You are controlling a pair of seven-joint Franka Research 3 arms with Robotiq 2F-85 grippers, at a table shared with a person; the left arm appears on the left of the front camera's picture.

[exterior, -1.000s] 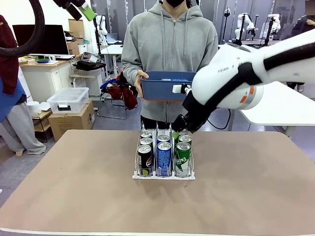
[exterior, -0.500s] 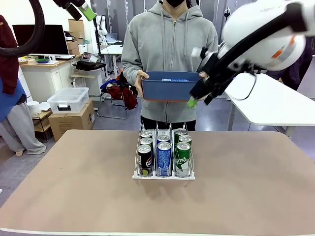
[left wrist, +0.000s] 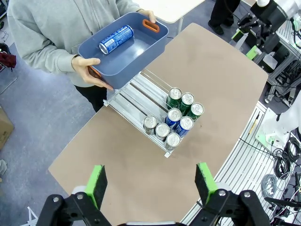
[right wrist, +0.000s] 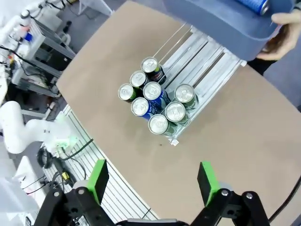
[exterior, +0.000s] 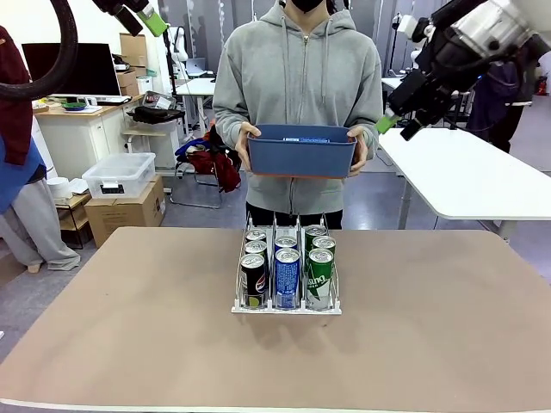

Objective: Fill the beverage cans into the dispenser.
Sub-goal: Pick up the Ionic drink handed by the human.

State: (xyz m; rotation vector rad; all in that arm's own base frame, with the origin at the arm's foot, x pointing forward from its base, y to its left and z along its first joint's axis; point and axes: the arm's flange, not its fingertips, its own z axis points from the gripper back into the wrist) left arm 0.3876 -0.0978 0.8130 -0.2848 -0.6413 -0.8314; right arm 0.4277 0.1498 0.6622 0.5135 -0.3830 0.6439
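In dispenser (exterior: pixel 286 310): 8 beverage cans (exterior: pixel 287 277); blue can (left wrist: pixel 115 39) in tub (left wrist: pixel 141 52).

Tan table (exterior: pixel 430 344), clear lidded bin (exterior: pixel 119 175) atop cardboard box (exterior: pixel 122 215), white table (exterior: pixel 482 176) beyond

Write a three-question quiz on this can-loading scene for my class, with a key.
1. How many cans stand in the dispenser?
2. True or false: the right gripper holds a can.
3. What lies in the tub held by the person? A: a blue can. B: a green can. C: nothing.
Key: 1. Eight. 2. False, it is open and empty. 3. A.
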